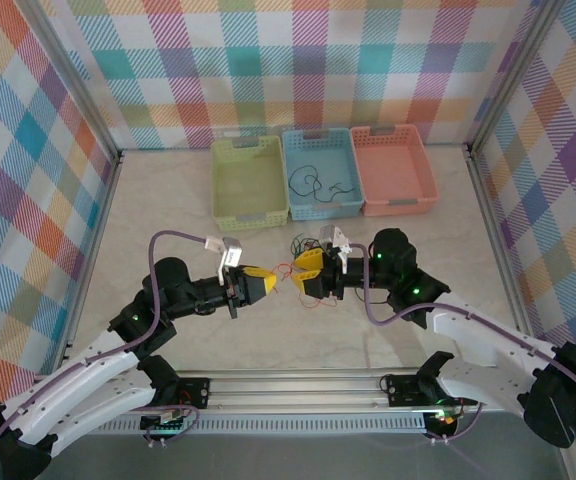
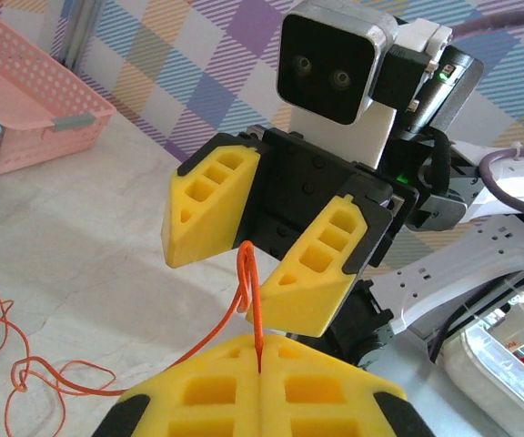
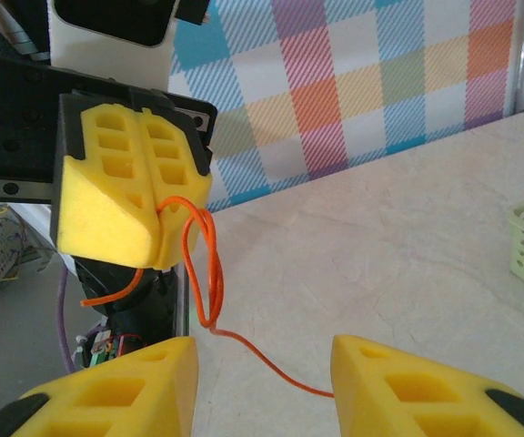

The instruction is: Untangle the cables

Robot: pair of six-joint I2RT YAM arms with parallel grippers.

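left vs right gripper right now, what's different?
Left gripper is shut, pinching a loop of the orange cable; right gripper is open, gripping nothing. Left gripper's pads touch; right gripper's stand apart. Both have yellow fingers and face each other over the table.

Three baskets (image 1: 249, 185); two arms (image 1: 88, 380), two claws (image 1: 267, 287); cables (image 2: 258, 341) too tangled to count.

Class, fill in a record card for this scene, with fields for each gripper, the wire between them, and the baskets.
left gripper: shut on the thin orange-red wire
right gripper: open, the wire passing between its fingers
wire shape: twisted loop at the left gripper's tips
baskets: green plastic basket, blue plastic basket, pink plastic basket, in a row
blue basket's content: thin black cable
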